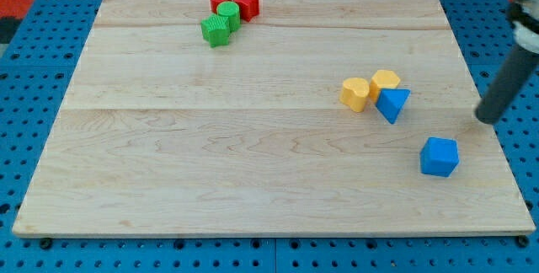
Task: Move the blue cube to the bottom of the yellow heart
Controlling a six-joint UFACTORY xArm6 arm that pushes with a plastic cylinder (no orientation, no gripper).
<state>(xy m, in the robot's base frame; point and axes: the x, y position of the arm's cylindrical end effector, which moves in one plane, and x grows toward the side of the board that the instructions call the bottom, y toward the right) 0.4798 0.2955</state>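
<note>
Pale wooden plank worktop (253,163) lies on a blue perforated base (34,20); near the view's top sit two red blocks (246,3), shapes unclear, touching a green cylinder (227,12) and a second green block (216,30). The blue cube (440,156) sits at lower right, apart from and below a touching cluster of two yellow blocks (356,93) (386,80) (which one is the heart cannot be told) and a blue triangular block (392,103). No fingers on this rig: the straight dark rod ends in my tip (486,119), holding nothing, right of and above the blue cube, apart from it.

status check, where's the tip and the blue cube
My tip up-right of blue cube, apart. Cube sits below-right of the yellow blocks; which is the heart, unclear. Blue triangle touches them, in the way.
</note>
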